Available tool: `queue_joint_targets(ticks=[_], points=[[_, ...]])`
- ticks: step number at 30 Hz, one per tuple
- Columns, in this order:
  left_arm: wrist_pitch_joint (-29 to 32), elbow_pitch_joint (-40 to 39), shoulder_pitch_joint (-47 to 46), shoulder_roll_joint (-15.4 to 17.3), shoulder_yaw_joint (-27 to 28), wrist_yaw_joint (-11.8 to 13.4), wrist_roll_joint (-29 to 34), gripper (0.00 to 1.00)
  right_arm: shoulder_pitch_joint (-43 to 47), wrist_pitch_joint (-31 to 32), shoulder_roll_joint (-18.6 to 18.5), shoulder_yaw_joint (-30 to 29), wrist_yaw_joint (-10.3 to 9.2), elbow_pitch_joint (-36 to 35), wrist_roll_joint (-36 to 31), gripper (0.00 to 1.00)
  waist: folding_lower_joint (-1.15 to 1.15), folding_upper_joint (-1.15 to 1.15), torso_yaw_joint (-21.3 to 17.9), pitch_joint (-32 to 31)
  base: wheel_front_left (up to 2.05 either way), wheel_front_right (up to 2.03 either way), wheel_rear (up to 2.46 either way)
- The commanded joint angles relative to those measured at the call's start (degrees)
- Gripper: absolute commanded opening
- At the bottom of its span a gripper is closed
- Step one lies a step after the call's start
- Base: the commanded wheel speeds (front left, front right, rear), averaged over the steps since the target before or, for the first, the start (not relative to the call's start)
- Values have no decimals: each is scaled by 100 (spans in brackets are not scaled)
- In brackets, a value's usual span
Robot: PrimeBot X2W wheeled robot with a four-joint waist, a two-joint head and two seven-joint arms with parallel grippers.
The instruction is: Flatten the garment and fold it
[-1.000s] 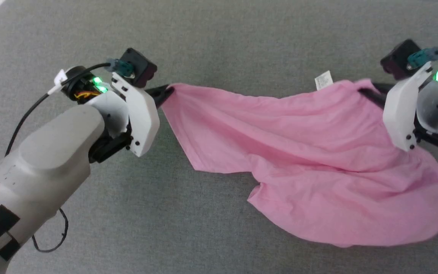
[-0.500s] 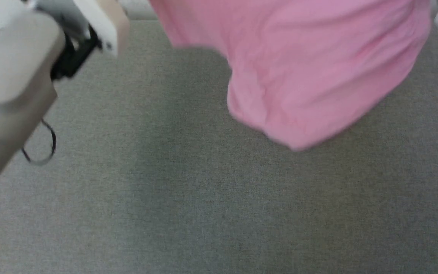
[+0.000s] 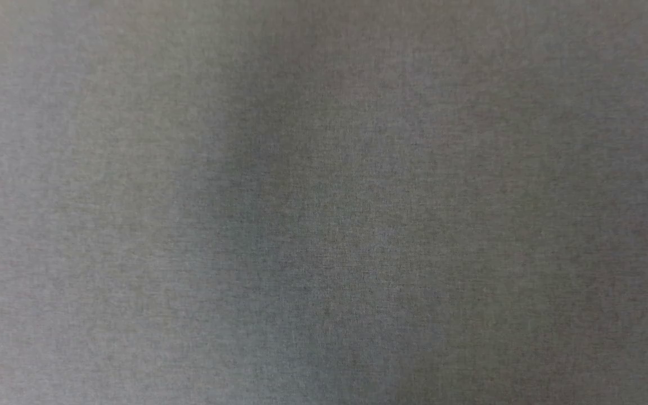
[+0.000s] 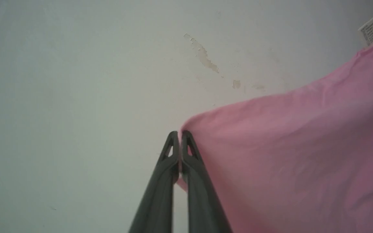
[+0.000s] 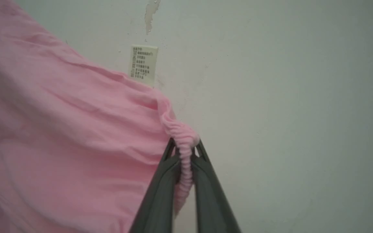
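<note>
Arms have lifted the garment out of the head cam's view since a sec ago: then the cam took in the garment strung btw both grippers, now it looks at the grey surface (image 3: 324, 225) w/ a soft shadow down its middle. That's the arms' and cloth's motion, not the cam's.

Wrist views put the garment (image 4: 287, 155) up in front of a pale wall (image 4: 76, 81) w/ a flaked paint patch (image 4: 202, 55). The left gripper (image 4: 180, 134) has its fingers pressed together on a thin corner of the pink cloth; a sliver of it shows btw them lower down. The right gripper (image 5: 185, 144) is clamped on the ruffled edge (image 5: 181, 131), which is bunched up and pokes past the tips. A white label (image 5: 143, 63) stands off the hem near that grip. Cloth btw the two grips shows creases, so it looks not fully taut.

Step in hand, prob.: flattening, i.e. the cloth is held up by two corners and spread before laying out. The fold is not yet begun.

Next move calls for drawing the grips a bit further apart to take out the slack. Then comes an even lowering onto the surface, so the loose part lands first and the rest lays out w/o wrinkles. Both pinches must hold till it's down, esp. the left one, which has little cloth in it.
</note>
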Motion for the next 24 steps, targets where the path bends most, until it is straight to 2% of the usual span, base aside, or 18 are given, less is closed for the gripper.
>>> queue_joint_targets(ticks=[1, 6, 12, 19, 24], points=[[-47, 80, -120, -19, 54, 26, 10, 0, -179, 7, 92, -40, -12, 61, -74, 0, -1, 0, -12, 341, 0, 0, 0], [-150, 291, -190, -23, 158, 14, -56, 0, -457, -13, 307, 4, -12, 212, -275, 0, -1, 0, -22, 594, 0, 0, 0], [-260, 474, 248, -74, 107, -25, -132, 0, -178, -152, 417, 218, -12, 307, -289, 0, -1, 0, -12, 745, 0, 0, 0], [-387, 350, 1506, -142, 125, 62, -202, 0, 805, -648, 378, 616, -12, 294, -181, 0, -1, 0, -5, 609, 0, 0, 0], [-394, -576, 3004, 70, 496, 393, -83, 0, 1922, -898, 204, 767, -12, -78, -20, 0, -1, 0, -38, 191, 0, 0, 0]])
